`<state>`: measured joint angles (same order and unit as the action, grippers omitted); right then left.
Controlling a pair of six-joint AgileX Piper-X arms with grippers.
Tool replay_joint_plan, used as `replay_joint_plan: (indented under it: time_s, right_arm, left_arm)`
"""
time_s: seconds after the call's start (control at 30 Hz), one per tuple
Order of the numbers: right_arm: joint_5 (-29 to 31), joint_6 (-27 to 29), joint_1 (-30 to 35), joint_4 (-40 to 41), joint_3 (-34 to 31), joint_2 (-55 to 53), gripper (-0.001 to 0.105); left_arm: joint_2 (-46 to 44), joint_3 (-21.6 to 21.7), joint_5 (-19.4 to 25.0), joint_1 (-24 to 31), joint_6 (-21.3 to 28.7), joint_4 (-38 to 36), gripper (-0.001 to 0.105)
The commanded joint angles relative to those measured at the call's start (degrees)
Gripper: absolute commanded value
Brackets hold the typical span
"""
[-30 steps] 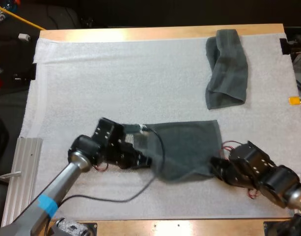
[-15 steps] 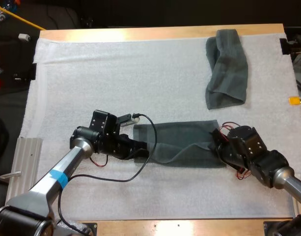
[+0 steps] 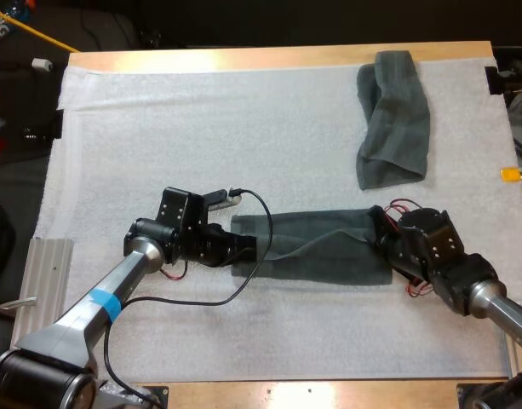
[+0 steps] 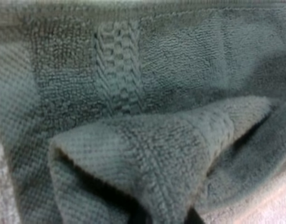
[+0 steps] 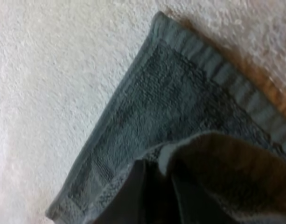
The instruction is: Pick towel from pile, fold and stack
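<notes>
So the near towel (image 3: 320, 251) lies stretched left-to-right on the mat (image 3: 201, 128) covering the counter (image 3: 243, 58). My left tool (image 3: 246, 248) pinches its left end and my right tool (image 3: 380, 241) its right end. The other towel (image 3: 392, 119) sits behind it at the mat's far right, well apart.

Left arm (image 3: 116, 279) reaching low from near left, right arm (image 3: 484, 294) low from right, both jaws clamped.

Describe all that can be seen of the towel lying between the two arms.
The towel is dark grey-green terry cloth with a ribbed band near its hem. Folded into a long strip, it lies on the white mat with one edge held up. The left tool pinches its left end, the right tool its right end.
</notes>
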<state>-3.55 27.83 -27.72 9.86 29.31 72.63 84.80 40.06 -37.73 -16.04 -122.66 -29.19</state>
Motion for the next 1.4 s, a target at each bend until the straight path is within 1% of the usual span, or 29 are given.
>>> replay_joint_plan:
  time_s: [0.0,0.07,0.13,0.2,0.23,0.3,0.33,0.37,0.4,0.47,0.57,0.7,0.77,0.83,0.97,1.07,1.2,1.3,1.37]
  right_arm:
    - [0.18,0.30,0.25,-1.36,0.17,0.61,0.000]
    - [-0.16,0.54,0.25,-2.80,0.17,1.58,0.000]
    - [-0.33,0.59,0.25,-4.39,0.17,2.24,0.001]
    - [-0.35,0.58,0.25,-5.68,0.17,2.45,0.011]
    - [-0.35,0.68,0.25,-6.72,0.17,2.44,0.020]
    - [-0.35,1.05,0.25,-9.99,0.17,2.43,0.043]
    - [-0.35,1.34,0.25,-10.89,0.17,2.43,0.051]
    - [-0.35,2.98,0.25,-12.73,0.17,2.43,0.058]
    - [-0.53,5.23,0.25,-15.02,0.17,2.43,0.062]
    - [-0.60,8.94,0.25,-18.14,0.17,2.43,0.062]
    - [-1.94,13.71,0.25,-20.72,0.26,2.24,0.062]
    - [-3.33,20.87,0.25,-20.03,0.32,0.63,0.062]
    - [-3.32,22.93,0.25,-18.15,0.58,-0.66,0.062]
    - [-3.04,25.29,0.25,-14.33,1.17,-2.26,0.062]
    - [-3.06,31.71,0.25,-2.59,3.45,-5.88,0.062]
    - [-3.06,35.15,0.25,6.26,5.46,-8.44,0.062]
    - [-3.06,38.24,0.25,15.06,7.52,-12.03,0.062]
    - [-2.70,38.66,0.25,19.29,8.42,-14.23,0.062]
    - [-2.71,39.95,0.25,22.89,9.21,-16.30,0.062]
  left_arm:
    - [0.02,-0.03,1.08,0.05,-0.52,1.05,0.000]
    - [0.02,-0.03,1.65,0.05,-0.52,1.31,0.000]
    - [0.02,-0.03,2.48,0.05,-0.52,1.39,0.004]
    - [0.02,-0.03,3.03,0.05,-0.52,1.65,0.014]
    - [0.02,-0.03,3.17,0.05,-0.52,1.99,0.021]
    - [0.02,-0.03,3.19,0.05,-0.92,3.30,0.040]
    - [0.02,-0.03,3.19,0.05,-0.94,3.88,0.047]
    - [0.02,-0.03,3.19,0.05,-0.94,4.65,0.054]
    - [0.02,-0.03,3.19,0.05,-0.94,5.84,0.061]
    - [0.02,-0.03,3.19,0.05,-0.94,7.64,0.065]
    - [-0.09,-0.03,2.31,0.05,-0.94,8.75,0.066]
    - [-1.97,-0.03,1.73,0.05,-0.44,7.20,0.066]
    - [-3.72,-0.03,1.73,0.05,0.70,6.06,0.066]
    - [-5.93,-0.03,2.02,0.05,1.55,4.63,0.066]
    - [-11.71,-0.03,2.33,0.05,2.95,1.07,0.066]
    - [-16.09,-0.03,2.33,0.05,3.42,-1.60,0.066]
    - [-22.55,-0.03,2.33,0.05,3.57,-5.62,0.066]
    - [-26.61,-0.03,2.33,0.05,3.57,-8.21,0.066]
    - [-30.22,-0.03,2.33,0.05,3.57,-10.44,0.066]
